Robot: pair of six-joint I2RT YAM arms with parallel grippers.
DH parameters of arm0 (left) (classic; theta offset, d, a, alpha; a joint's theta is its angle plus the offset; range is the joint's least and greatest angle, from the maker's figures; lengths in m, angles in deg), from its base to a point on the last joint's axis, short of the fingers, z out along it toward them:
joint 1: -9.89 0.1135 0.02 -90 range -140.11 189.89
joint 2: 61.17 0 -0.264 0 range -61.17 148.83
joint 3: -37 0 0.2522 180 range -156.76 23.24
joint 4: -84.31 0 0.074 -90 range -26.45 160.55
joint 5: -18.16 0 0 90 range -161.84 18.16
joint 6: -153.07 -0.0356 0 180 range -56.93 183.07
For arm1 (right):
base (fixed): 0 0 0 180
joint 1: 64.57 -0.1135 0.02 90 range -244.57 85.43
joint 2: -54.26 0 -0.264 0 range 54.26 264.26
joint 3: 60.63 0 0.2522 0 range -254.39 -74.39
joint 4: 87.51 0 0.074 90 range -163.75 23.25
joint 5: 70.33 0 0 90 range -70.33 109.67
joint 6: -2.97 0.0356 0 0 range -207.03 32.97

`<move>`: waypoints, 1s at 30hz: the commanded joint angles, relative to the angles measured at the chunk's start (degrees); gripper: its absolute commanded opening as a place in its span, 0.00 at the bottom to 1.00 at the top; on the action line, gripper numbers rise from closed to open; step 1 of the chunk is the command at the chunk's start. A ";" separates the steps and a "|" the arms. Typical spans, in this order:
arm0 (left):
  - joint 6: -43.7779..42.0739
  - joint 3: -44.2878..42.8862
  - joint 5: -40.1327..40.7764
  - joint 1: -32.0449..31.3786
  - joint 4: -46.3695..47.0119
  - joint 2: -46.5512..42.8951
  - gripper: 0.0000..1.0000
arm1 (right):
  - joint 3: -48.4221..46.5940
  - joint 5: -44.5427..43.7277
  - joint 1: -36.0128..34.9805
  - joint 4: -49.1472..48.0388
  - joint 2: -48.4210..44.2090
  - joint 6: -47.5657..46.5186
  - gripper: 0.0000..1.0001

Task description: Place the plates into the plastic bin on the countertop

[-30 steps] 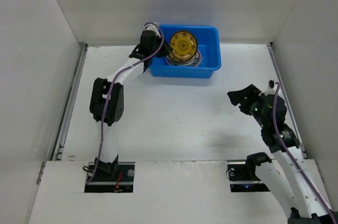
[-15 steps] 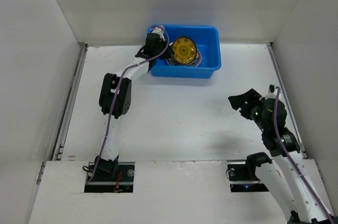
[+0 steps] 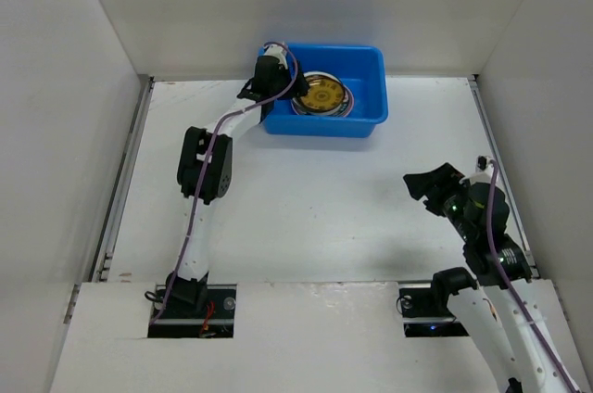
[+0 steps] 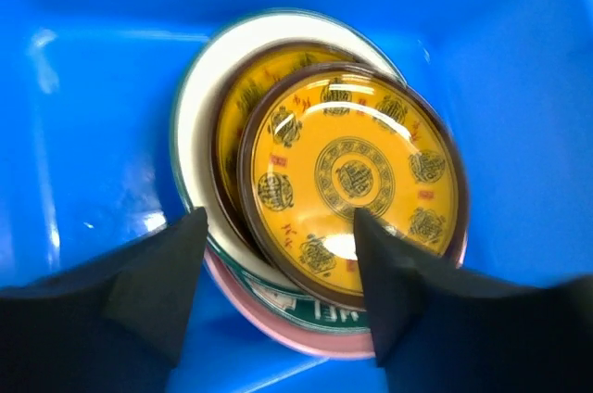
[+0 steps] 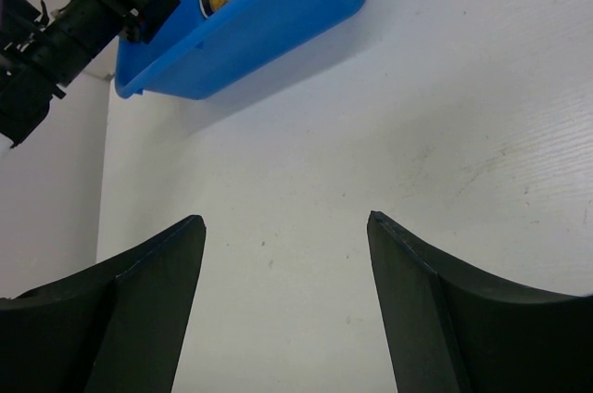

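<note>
Top view: left end effector hangs over the left end of the blue plastic bin. The amber patterned plate, tilted up a second ago, now lies flat on the stack inside. Right end effector is spread above the bare surface, a little nearer its base than before.

Left wrist: jaws spread, nothing pinched. The amber patterned plate rests on a second amber plate, offset right. Beneath are a white green-rimmed plate and the edge of a pink plate.

Right wrist: jaws wide apart, empty, over the surface. The bin sits far ahead, upper left.
</note>
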 commanded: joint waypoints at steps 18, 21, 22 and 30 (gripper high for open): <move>-7.94 26.16 18.39 -0.31 -11.54 -44.29 1.00 | -5.07 -3.59 0.34 3.15 0.38 -10.62 0.93; -8.21 38.39 26.38 0.30 -14.78 -54.48 1.00 | -6.12 -7.71 0.08 3.06 2.22 -13.70 1.00; -8.38 40.96 27.98 0.39 -15.84 -57.22 1.00 | -6.82 -9.38 0.08 3.49 2.92 -14.23 1.00; 0.30 61.80 42.66 2.76 -33.85 -84.73 1.00 | -7.36 -22.84 -1.24 5.08 6.88 -12.05 1.00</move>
